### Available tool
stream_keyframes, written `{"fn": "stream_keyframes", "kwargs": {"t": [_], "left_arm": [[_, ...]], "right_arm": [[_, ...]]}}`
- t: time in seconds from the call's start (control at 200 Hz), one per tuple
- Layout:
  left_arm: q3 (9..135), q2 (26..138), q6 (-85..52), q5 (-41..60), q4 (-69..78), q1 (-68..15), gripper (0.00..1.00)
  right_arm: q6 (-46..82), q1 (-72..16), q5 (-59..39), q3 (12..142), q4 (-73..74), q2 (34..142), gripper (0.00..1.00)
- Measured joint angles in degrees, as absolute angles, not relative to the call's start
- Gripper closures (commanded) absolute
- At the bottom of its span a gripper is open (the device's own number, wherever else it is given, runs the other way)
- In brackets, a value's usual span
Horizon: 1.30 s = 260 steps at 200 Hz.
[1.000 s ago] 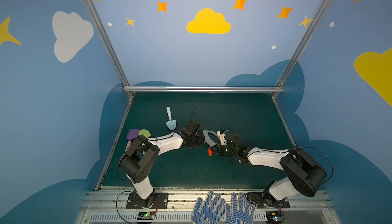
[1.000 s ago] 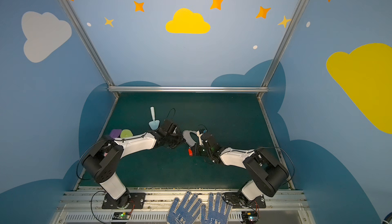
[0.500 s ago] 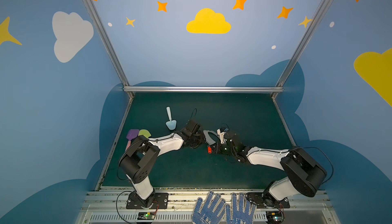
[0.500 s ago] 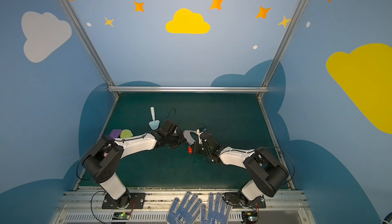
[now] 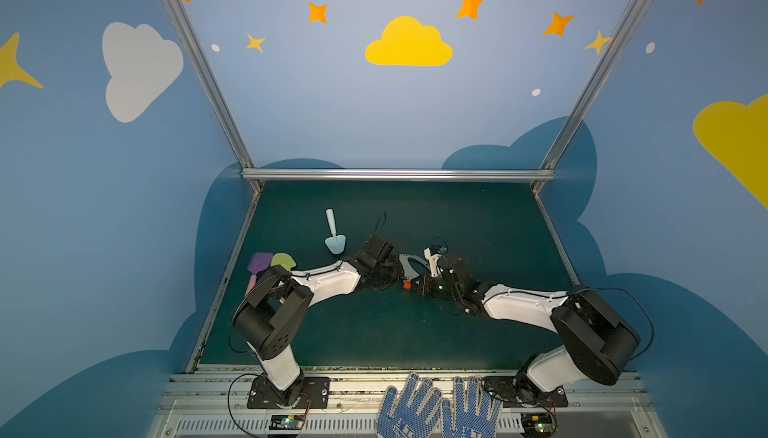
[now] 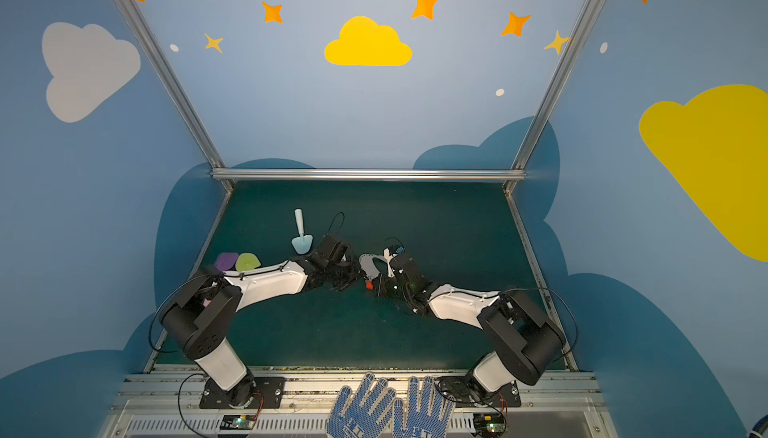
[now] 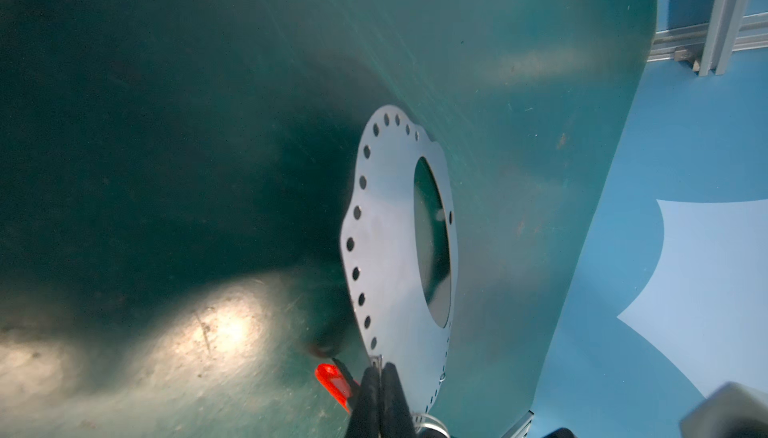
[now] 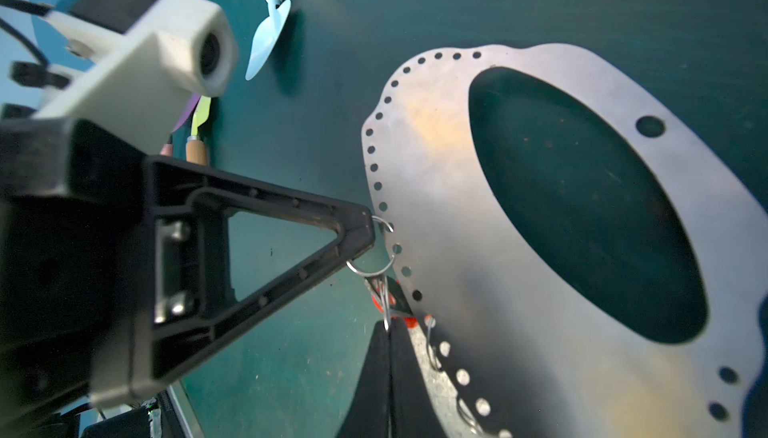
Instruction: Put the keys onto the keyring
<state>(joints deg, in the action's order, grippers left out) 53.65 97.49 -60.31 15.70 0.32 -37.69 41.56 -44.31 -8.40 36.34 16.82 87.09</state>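
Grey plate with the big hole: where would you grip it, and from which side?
Likely the band of the grey plate between its big hole and outer edge, opposite the wire ring. Come from above, one finger through the hole: it is a thin flat sheet. The ringed edge is crowded by the shut left gripper and right gripper.

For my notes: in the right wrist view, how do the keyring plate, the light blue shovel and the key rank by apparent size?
1. keyring plate, largest, close to camera.
2. light blue shovel, farther off, so true size unsure.
3. key, only red bits visible.
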Motion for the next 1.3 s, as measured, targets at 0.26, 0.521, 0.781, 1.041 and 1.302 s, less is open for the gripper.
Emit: {"fn": "stream_keyframes", "kwargs": {"t": [0.26, 0.521, 0.781, 1.041, 1.302], "left_arm": [[53.6, 96.7, -60.4, 15.4, 0.7, -37.7, 0.96], [53.6, 96.7, -60.6, 15.4, 0.7, -38.0, 0.96], [53.6, 96.7, -60.8, 15.5, 1.1, -38.2, 0.96], [53.5, 96.7, -61.2, 15.5, 1.5, -38.4, 0.96], [53.5, 96.7, -61.4, 15.5, 1.6, -38.5, 0.96]], "right_arm": [[41.6, -44.9, -7.9, 36.8, 15.7, 87.9, 1.0], [41.7, -45.0, -5.7, 36.6, 16.1, 87.3, 1.0], [41.8, -45.1, -3.4, 36.1, 16.9, 85.7, 1.0], [41.8, -45.2, -3.3, 36.1, 17.4, 85.7, 1.0], [41.8, -45.6, -3.7, 36.1, 17.5, 86.3, 1.0]]}}
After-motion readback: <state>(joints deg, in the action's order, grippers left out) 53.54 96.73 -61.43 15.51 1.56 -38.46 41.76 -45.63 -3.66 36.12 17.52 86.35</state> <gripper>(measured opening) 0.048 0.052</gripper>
